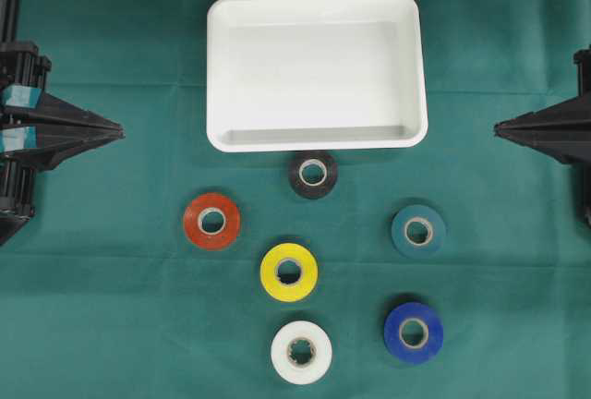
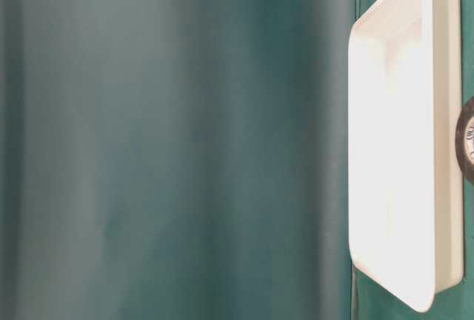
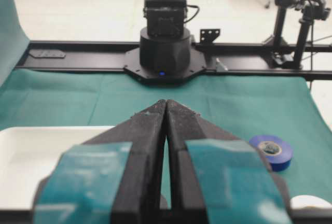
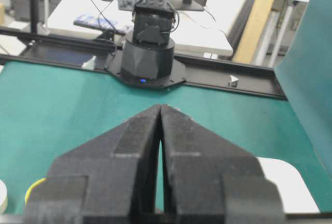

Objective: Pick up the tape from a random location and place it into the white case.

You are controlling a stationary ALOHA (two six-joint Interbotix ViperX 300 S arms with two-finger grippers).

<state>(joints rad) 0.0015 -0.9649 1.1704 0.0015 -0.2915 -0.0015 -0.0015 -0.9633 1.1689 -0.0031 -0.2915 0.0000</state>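
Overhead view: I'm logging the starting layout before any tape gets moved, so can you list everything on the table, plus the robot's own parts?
white case: one, white, top centre of the cloth, nothing in it.
black tape: one, black, just below the case's near rim.
orange-red tape: one, left of the group.
teal tape: one, dark teal, right of the group.
yellow tape: one, centre.
white tape: one, bottom centre.
blue tape: one, bottom right.
green cloth: one, covers the table.
left gripper: one, black with teal pads, left edge, shut, holding nothing.
right gripper: one, black, right edge, shut, holding nothing.
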